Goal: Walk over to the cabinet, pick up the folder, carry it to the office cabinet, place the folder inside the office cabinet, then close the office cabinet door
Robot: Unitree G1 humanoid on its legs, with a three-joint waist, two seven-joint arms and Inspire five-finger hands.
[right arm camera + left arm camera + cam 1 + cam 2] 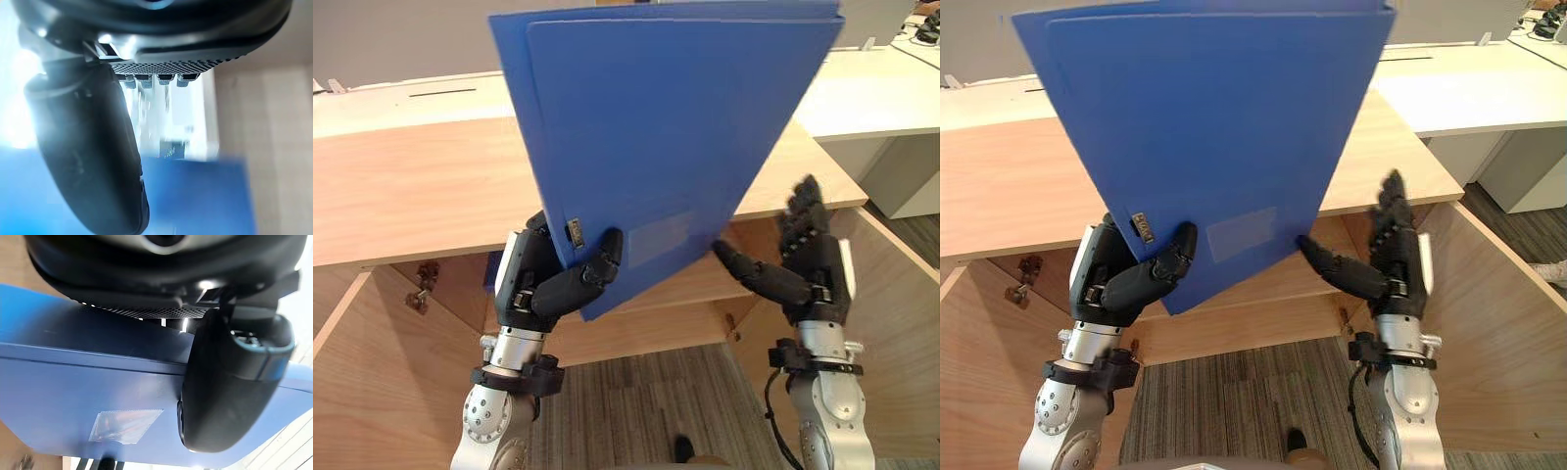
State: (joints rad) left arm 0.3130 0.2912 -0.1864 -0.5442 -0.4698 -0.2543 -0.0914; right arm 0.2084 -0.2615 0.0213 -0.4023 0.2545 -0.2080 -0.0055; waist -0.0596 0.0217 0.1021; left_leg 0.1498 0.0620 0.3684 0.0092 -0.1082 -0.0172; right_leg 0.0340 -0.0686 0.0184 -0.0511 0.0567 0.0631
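Leaning above the open office cabinet [421,196], the blue folder [666,137] is pinched at one lower corner by the left hand [548,284]; the right hand [803,264] is held straight-fingered just beside it. Pivoting in that small grip, the folder could be dropped or snagged on the cabinet's edge.

No writing is legible anywhere; the clear label pocket [664,235] on the folder [666,127] carries none.

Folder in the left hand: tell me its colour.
The folder is plain blue, clearest in the left eye view.
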